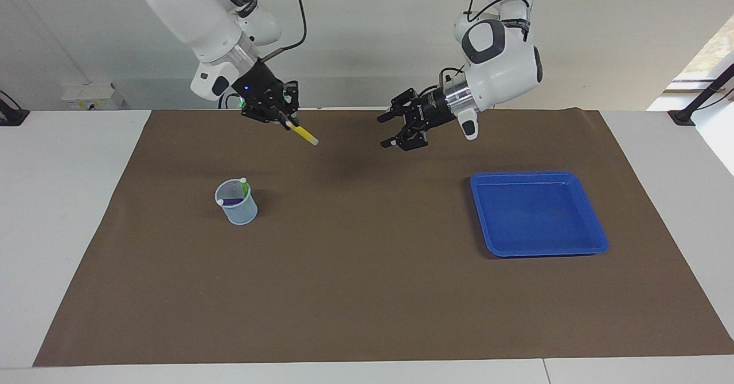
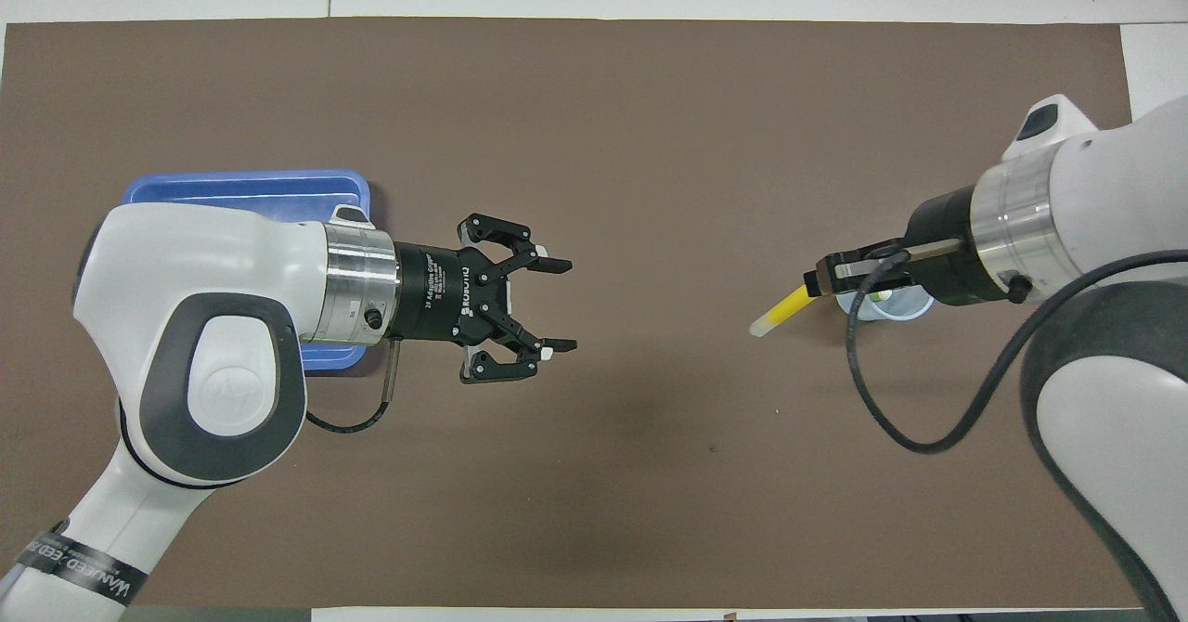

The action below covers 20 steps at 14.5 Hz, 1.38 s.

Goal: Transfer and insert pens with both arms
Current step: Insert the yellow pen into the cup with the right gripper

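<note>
Facing view: right gripper pinches the yellow pen above the mat; left gripper hangs spread wide, empty.

Two pens in cup; tray toward left arm's end.

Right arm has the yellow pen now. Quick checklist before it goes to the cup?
1. Right gripper shut on yellow pen: ok.
2. Left gripper open, clear of the pen: ok.
3. Cup upright on the mat: ok.
4. Green pen and purple pen already in the cup, opening still has room: ok.
5. Pen vertical for insertion: not ok, it hangs slanted.
6. Pen lined up over the cup: not ok.
</note>
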Available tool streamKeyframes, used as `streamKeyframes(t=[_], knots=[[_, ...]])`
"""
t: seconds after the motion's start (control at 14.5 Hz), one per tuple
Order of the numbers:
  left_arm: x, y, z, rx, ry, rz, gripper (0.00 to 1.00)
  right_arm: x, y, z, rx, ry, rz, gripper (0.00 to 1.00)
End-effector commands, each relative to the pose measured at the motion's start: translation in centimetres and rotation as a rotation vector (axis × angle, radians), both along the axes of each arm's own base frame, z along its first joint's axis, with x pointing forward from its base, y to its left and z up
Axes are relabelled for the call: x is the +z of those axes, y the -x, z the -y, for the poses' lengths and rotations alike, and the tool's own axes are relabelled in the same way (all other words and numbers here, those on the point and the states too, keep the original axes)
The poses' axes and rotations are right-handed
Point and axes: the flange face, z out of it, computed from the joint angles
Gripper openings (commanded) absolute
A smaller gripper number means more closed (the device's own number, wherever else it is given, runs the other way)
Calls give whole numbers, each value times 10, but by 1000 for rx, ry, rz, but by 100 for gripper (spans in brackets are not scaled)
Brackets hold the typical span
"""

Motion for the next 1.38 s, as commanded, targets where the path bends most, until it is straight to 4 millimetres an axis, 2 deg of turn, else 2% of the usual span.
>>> streamKeyframes(t=[0.0, 0.14, 0.21, 0.41, 0.48, 0.55, 0.76, 0.83, 0.89, 0.96, 1.1, 1.31], knots=[[1, -4, -29, -138, -83, 99, 100, -7, -4, 17, 264, 177, 70, 0], [3, -12, -51, -282, -170, 179, 100, -13, -7, 24, 368, 263, 117, 0], [1, -19, -58, -363, -234, 237, 100, -27, -6, 29, 404, 284, 132, 0], [-3, -27, -76, -627, -476, 420, 100, -59, -26, 60, 499, 322, 177, 0], [-5, -27, -86, -713, -504, 450, 100, -66, -28, 66, 505, 322, 171, 0], [-8, -30, -107, -804, -506, 456, 100, -76, -27, 67, 507, 321, 165, 0], [3, -39, -151, -1182, -465, 540, 100, -104, -18, 74, 497, 320, 167, 1], [12, -46, -165, -1255, -474, 554, 100, -106, -17, 75, 492, 319, 158, 17], [22, -51, -174, -1326, -489, 577, 100, -106, -16, 75, 489, 318, 148, 68], [33, -56, -185, -1370, -503, 611, 100, -102, -17, 76, 485, 317, 156, 100], [49, -63, -204, -1393, -527, 649, 100, -94, -20, 82, 471, 317, 160, 100], [79, -64, -208, -1457, -583, 677, 100, -64, -22, 83, 409, 310, 132, 100]])
